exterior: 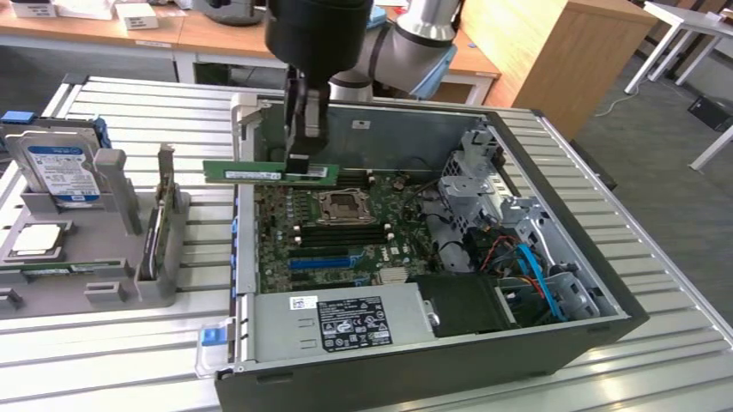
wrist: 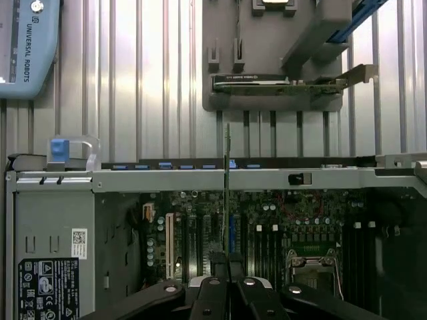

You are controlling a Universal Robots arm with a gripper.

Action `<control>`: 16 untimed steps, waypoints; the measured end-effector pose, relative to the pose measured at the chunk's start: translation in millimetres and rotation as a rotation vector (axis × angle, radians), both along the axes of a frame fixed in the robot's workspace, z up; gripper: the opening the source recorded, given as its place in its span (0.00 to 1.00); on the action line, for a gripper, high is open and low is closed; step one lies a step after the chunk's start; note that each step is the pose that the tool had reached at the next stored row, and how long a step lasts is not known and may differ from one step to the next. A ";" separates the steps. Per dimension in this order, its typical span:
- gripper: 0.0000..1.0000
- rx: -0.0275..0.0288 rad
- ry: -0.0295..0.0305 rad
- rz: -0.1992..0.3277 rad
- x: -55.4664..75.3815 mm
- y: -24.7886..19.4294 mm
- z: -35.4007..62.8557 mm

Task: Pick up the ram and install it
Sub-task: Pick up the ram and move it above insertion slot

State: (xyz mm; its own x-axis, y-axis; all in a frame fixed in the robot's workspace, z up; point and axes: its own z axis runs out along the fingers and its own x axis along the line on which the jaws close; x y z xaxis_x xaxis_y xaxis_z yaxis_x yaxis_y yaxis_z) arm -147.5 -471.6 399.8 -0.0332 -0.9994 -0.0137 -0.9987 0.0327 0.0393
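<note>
Jaws clamped tight on the ram (exterior: 257, 172), gripping it nearer the end on the exterior view's right. The green stick hangs level over the open computer case (exterior: 596, 283), above the motherboard (exterior: 332, 249). In the exterior view it sits at about eleven o'clock of the CPU socket (exterior: 343, 206). Its small white label faces the camera, but the print is too fine to read.

Through my wrist camera the stick is edge-on, a thin line rising out of my grip. The one clear piece of writing is there: "UNIVERSAL ROBOTS" on the pale blue teach pendant (wrist: 27, 47).

At six o'clock of the socket lies the power supply (exterior: 343, 319), with a black rating label and a white code sticker, both unreadable. Out at nine o'clock of the case, the blue-labelled hard drive (exterior: 60, 167) stands in the grey holder (exterior: 115, 287) on the table (exterior: 115, 369).
</note>
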 end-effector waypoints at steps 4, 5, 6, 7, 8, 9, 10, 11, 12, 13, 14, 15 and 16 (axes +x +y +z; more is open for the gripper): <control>0.12 0.0000 0.0000 0.000 13.5 -0.1 0.0; 0.12 0.0000 0.0000 0.000 16.8 0.0 0.0; 0.12 0.0000 0.0000 0.000 20.1 0.0 0.0; 0.12 -0.0001 0.0000 0.000 23.3 0.0 0.0; 0.12 -0.0001 0.0000 0.000 26.4 0.0 0.0; 0.12 -0.0001 0.0000 0.000 29.8 -0.1 0.0; 0.12 0.0000 0.0000 0.000 33.6 0.0 0.0; 0.12 0.0000 0.0000 0.000 37.1 0.0 0.0; 0.12 0.0000 0.0000 0.000 40.8 0.0 0.0; 0.12 0.0000 0.0000 0.000 44.3 0.0 0.0; 0.12 0.0000 0.0000 0.000 47.6 0.0 0.0; 0.12 -0.0001 0.0000 0.000 51.0 0.0 0.0; 0.12 -0.0001 0.0000 0.000 54.4 0.0 0.0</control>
